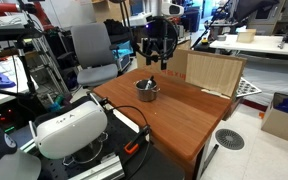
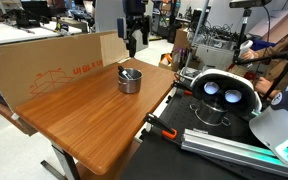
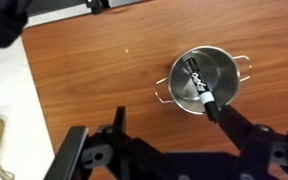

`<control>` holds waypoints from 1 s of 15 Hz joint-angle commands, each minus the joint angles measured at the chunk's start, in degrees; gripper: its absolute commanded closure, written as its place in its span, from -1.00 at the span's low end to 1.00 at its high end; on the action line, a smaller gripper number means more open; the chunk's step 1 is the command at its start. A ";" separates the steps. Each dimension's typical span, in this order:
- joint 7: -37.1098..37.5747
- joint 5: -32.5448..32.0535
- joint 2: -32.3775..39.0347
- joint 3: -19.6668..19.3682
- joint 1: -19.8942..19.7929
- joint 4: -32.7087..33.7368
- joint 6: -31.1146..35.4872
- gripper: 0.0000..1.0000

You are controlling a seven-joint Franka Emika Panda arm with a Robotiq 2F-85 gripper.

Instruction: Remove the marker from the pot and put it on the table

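Hovering end effector (image 1: 156, 60), released, empty | one marker (image 3: 198, 84) in one pot (image 3: 225, 70) | one table (image 3: 94, 70)

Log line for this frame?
phase: pre-grasp | gripper: open, above pot, apart | marker: lying in pot, untouched

Exterior view: mid-distance, raised, looks down across corner of large reddish-brown wooden table (image 1: 184, 120); small round shiny silver metal pot (image 1: 147, 91) at frame centre.
Exterior view: similar height, faces table (image 2: 84, 120) from different side; pot (image 2: 130, 80) upper centre.
Wrist view: close, straight down; pot (image 3: 202, 80) right of centre.
All three share pot, surrounding table surface.
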 commanded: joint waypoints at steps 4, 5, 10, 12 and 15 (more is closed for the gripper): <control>2.87 -2.61 6.08 1.28 3.64 2.99 -2.41 -1.00; 3.65 -3.07 7.35 1.26 4.38 3.68 -2.71 -1.00; 5.67 -3.28 11.44 1.06 6.09 6.30 -2.42 -1.00; 5.99 -2.92 12.61 1.10 6.34 7.55 -2.65 -1.00; 6.47 -2.75 13.84 1.18 6.89 8.89 -3.19 -1.00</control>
